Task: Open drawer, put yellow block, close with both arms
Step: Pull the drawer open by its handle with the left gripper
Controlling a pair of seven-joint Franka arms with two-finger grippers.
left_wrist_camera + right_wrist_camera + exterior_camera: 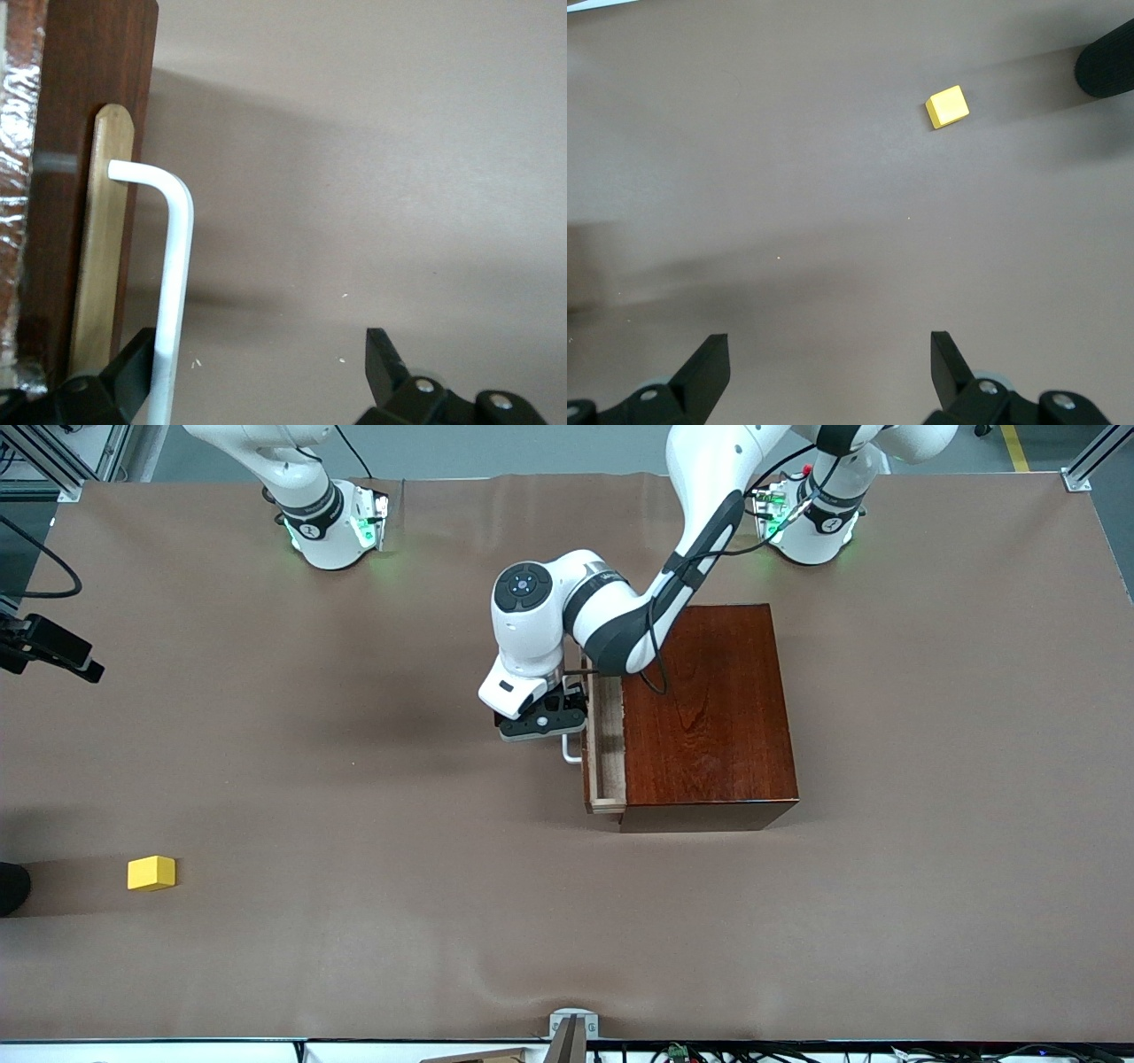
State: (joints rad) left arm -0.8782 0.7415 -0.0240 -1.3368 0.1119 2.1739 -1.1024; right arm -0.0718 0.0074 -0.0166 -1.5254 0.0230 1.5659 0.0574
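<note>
Here the drawer is shown pulled a short way out of the mahogany-coloured box, its front facing the right arm's end of the table and its long axis running from the robots' bases toward the front camera. A narrow strip of the light plywood tray is exposed between the dark front and the box. The white handle is fixed to the drawer front along that same axis. The left gripper is placed at the handle; its fingers are spread wide apart, one finger lies just beside the handle bar, the other stands clear of it, and nothing is clamped. The right gripper is held over bare table, its fingers fully parted and empty; the front view shows it at the left edge, and the right arm is seen waiting. The yellow block is set flat on the table near the right arm's end, nearer to the front camera than the box and well apart from it. The table is covered with a plain brown sheet bearing faint creases; grey floor is visible above the bases.
</note>
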